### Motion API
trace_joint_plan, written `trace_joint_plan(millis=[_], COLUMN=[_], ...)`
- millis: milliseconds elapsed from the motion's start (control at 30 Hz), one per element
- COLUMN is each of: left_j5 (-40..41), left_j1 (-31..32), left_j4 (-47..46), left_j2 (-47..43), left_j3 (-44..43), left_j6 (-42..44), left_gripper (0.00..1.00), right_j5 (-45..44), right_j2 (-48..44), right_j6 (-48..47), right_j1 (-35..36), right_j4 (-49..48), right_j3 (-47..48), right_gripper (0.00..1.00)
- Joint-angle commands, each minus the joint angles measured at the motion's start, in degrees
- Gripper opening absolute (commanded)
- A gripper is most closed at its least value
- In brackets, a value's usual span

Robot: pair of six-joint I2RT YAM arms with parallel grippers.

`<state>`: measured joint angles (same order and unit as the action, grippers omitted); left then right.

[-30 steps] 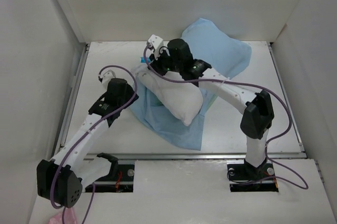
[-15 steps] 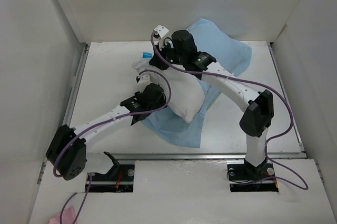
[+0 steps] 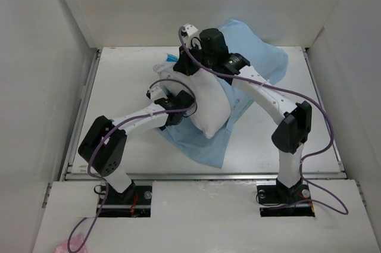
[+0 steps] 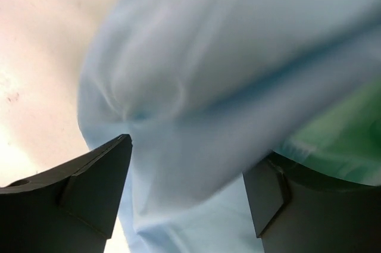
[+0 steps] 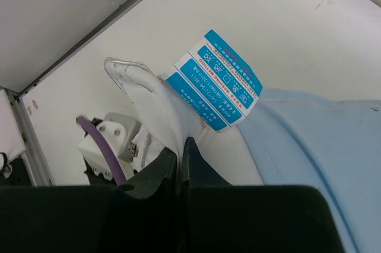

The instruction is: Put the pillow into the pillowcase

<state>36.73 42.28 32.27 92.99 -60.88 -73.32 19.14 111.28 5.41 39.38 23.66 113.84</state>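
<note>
The white pillow [image 3: 206,105] lies on the light-blue pillowcase [image 3: 257,58], which spreads behind it and in front of it. My right gripper [image 3: 180,66] is shut on the pillow's far-left edge [image 5: 168,116], just beside its blue tag [image 5: 218,80], and holds that corner raised. The pillowcase also shows in the right wrist view [image 5: 321,146]. My left gripper [image 3: 178,112] is at the pillow's left side, low over the pillowcase. In the left wrist view its jaws stand wide apart [image 4: 187,169] with blurred pale blue fabric [image 4: 238,74] bulging between them.
White walls enclose the table [image 3: 119,86] on the left, back and right. A metal rail [image 3: 202,175] runs along the near edge. The left arm's wrist and purple cable [image 5: 110,146] sit just below the held pillow corner.
My left arm has swung in from the left side of the table to the pillow's left side. My right gripper has moved slightly right and back with the pillow's corner.
</note>
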Motion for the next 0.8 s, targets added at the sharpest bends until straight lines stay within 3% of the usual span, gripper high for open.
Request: trace_joint_plan(millis=[0, 100, 133, 167, 233, 267, 433, 467, 633, 767], left_j5=[2.5, 3.7, 3.7, 3.7, 4.3, 4.3, 8.2, 9.1, 7.2, 6.0], left_j1=[-4.8, -6.2, -7.0, -7.0, -7.0, -7.0, -7.0, -7.0, -15.7, -21.5], left_j4=[-3.4, -6.7, -6.7, -7.3, -7.3, -7.3, -6.0, -6.0, -7.1, -6.3], left_j2=[-2.6, 0.3, 2.4, 3.2, 3.9, 3.9, -7.1, -12.9, -25.3, -27.5], left_j3=[2.3, 1.7, 0.3, -0.5, -1.8, -2.5, 1.4, 3.7, 5.7, 2.6], left_j6=[-1.5, 0.0, 0.0, 1.5, 2.5, 3.1, 5.0, 6.4, 11.2, 15.2], left_gripper=[0.67, 0.66, 0.6, 0.48, 0.04, 0.0, 0.0, 0.0, 0.0, 0.0], right_j5=[6.9, 10.9, 11.7, 12.3, 11.4, 10.8, 1.8, 1.8, 2.0, -2.8], right_j2=[-5.5, -6.7, -7.4, -7.9, -7.9, -7.9, -7.4, -7.4, -9.1, -8.4], right_j6=[2.3, 3.6, 3.6, 4.2, 4.2, 4.2, -0.9, -2.7, -15.6, -17.0], right_j1=[-1.0, -2.2, -2.2, -2.2, -2.8, -2.8, -2.8, -2.8, -2.3, -0.9], right_j4=[-3.0, -3.0, -3.0, -3.6, -3.6, -2.9, 1.4, 2.1, 5.6, 4.5], right_j3=[4.1, 2.6, 1.7, 1.7, 1.2, 1.2, -1.7, -5.2, -15.1, -21.0], right_gripper=[0.0, 0.0, 0.0, 0.0, 0.0, 0.0, 0.0, 0.0, 0.0, 0.0])
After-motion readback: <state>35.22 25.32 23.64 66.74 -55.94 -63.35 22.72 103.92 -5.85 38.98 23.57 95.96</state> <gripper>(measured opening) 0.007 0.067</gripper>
